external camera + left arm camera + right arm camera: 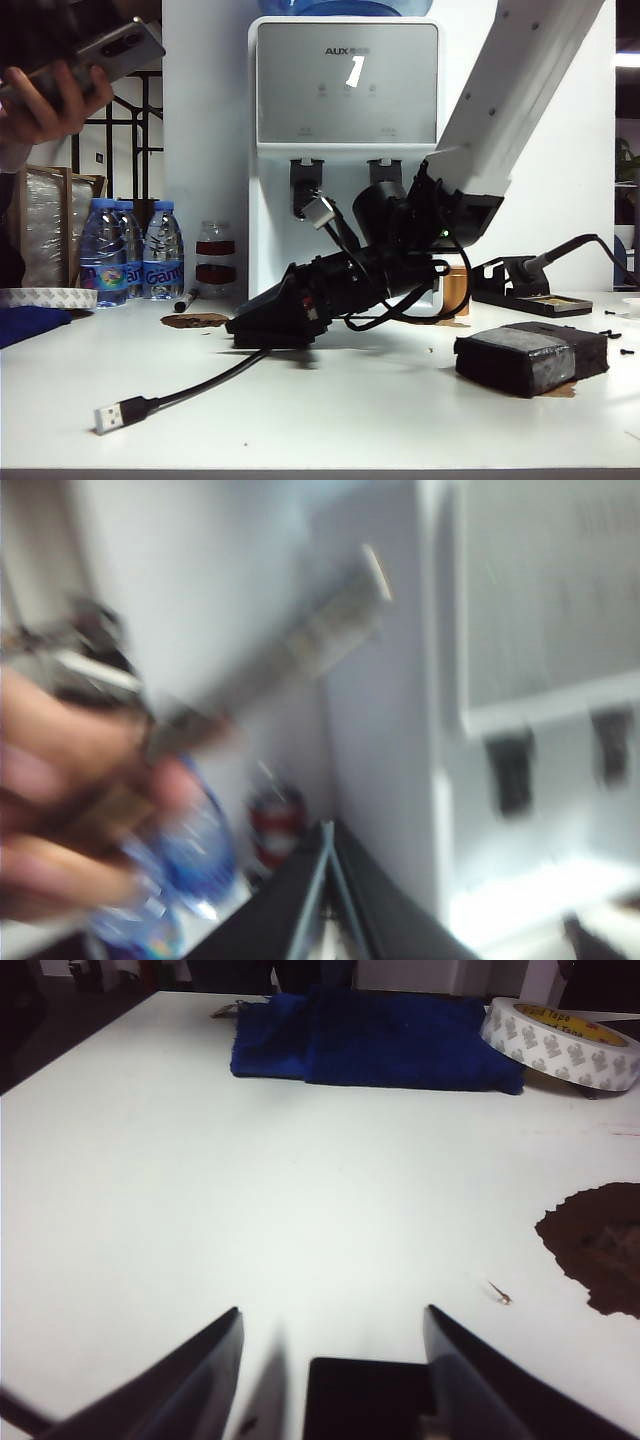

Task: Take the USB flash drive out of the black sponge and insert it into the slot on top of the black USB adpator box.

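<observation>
My right gripper (255, 322) reaches down to the table left of centre, and in the right wrist view it (333, 1310) stands open. The flat black USB adaptor box (365, 1400) lies between its spread fingers. The box (250, 338) sends a black cable to a silver plug (112, 416) near the front edge. The black sponge (530, 360), partly taped, sits at the right, apart from both grippers. The USB flash drive and the slot are hidden. My left gripper (325, 830) shows only in its blurred wrist view. It is raised off the table, its dark fingers meeting at the tips with nothing between them.
A water dispenser (345, 90) stands behind the arm. Water bottles (130, 250), a tape roll (560, 1042) and a blue cloth (370, 1040) are at the left. A soldering stand (520, 290) is at the back right. A person's hand with a phone (70, 70) is at the upper left.
</observation>
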Robot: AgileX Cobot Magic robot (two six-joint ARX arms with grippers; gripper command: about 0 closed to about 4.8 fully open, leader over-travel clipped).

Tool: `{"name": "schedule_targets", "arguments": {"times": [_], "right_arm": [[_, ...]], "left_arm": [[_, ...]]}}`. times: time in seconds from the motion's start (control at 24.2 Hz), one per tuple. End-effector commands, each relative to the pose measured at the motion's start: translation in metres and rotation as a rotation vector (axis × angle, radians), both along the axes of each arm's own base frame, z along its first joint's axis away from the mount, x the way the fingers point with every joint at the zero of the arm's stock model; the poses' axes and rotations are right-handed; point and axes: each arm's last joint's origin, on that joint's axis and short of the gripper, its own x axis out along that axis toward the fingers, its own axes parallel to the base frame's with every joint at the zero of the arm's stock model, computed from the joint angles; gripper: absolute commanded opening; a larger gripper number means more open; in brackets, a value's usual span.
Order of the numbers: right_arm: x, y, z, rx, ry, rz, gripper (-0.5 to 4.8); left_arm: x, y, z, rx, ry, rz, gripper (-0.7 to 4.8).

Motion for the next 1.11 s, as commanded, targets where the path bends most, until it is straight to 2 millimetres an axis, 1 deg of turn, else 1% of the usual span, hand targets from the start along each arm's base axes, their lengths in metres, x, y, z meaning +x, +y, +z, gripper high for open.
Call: {"name": "schedule_targets", "arguments": {"times": [0.04,0.08,0.17,0.21,0.25,0.29,0.33,0.37,0.41,0.45,0.5,0.54,0.58,0.7,0.74,0.78,0.83,0.87,0.91,0.95,0.99,1.03,1.11], "right_arm": [[-0.001,-0.006,-0.009,-0.049,0.07,-0.055,2.79],[0.0,-0.005,-0.007,-0.039,0.074,-0.061,2.79],[0.001,-0.005,0.0,-0.024,0.072,-0.074,2.79],[0.002,-0.004,0.006,-0.009,0.056,-0.078,2.79],[0.002,-0.004,0.01,-0.002,0.055,-0.082,2.79],[0.003,-0.005,0.018,0.009,0.047,-0.087,2.84],[0.004,-0.007,0.023,0.021,0.047,-0.088,2.92],[0.005,-0.007,0.027,0.04,0.053,-0.079,3.09],[0.008,-0.011,0.035,0.074,0.064,-0.082,3.23],[0.008,-0.012,0.039,0.087,0.07,-0.082,3.23],[0.009,-0.017,0.048,0.107,0.05,-0.09,3.23],[0.008,-0.019,0.051,0.114,0.043,-0.093,3.23],[0.005,-0.022,0.059,0.13,0.017,-0.096,3.23],[-0.006,-0.03,0.078,0.154,0.004,-0.099,3.23],[-0.013,-0.034,0.091,0.161,-0.01,-0.107,3.22],[-0.016,-0.036,0.098,0.165,-0.026,-0.114,3.22],[-0.023,-0.039,0.114,0.177,-0.052,-0.137,3.22],[-0.027,-0.042,0.125,0.189,-0.073,-0.16,3.21],[-0.035,-0.047,0.143,0.209,-0.089,-0.185,3.19],[-0.038,-0.048,0.152,0.213,-0.097,-0.203,3.18],[-0.045,-0.052,0.174,0.224,-0.11,-0.246,3.17],[-0.051,-0.055,0.192,0.228,-0.145,-0.299,2.69],[-0.06,-0.061,0.215,0.235,-0.2,-0.39,1.92]], "left_arm": [[-0.033,0.01,0.017,-0.003,0.043,0.044,-0.04],[-0.052,0.014,0.024,-0.002,0.051,0.054,-0.04],[-0.081,0.016,0.032,0.007,0.032,0.06,-0.04],[-0.102,0.019,0.038,0.029,-0.018,0.082,-0.04],[-0.112,0.021,0.041,0.027,-0.049,0.107,-0.04],[-0.132,0.024,0.047,0.022,-0.122,0.156,-0.04],[-0.144,0.026,0.049,0.04,-0.169,0.193,-0.04],[-0.153,0.027,0.05,0.062,-0.202,0.231,-0.04],[-0.169,0.03,0.049,0.1,-0.24,0.294,-0.04],[-0.177,0.031,0.047,0.111,-0.247,0.318,-0.04],[-0.191,0.032,0.04,0.122,-0.232,0.352,-0.04],[-0.192,0.033,0.036,0.133,-0.188,0.358,-0.04],[-0.193,0.034,0.029,0.156,-0.091,0.386,-0.04],[-0.189,0.033,0.015,0.159,0.07,0.354,-0.04],[-0.19,0.033,0.008,0.151,0.141,0.333,-0.04],[-0.19,0.032,0.005,0.139,0.168,0.31,-0.04],[-0.188,0.031,0.002,0.129,0.185,0.281,-0.04],[-0.188,0.031,0.002,0.126,0.177,0.283,-0.04],[-0.186,0.031,0.004,0.121,0.151,0.288,-0.04],[-0.185,0.032,0.004,0.118,0.131,0.309,-0.04],[-0.18,0.032,0.002,0.11,0.092,0.344,-0.04],[-0.174,0.033,-0.001,0.1,0.052,0.362,-0.04],[-0.167,0.032,-0.006,0.091,0.015,0.37,-0.04]]}}
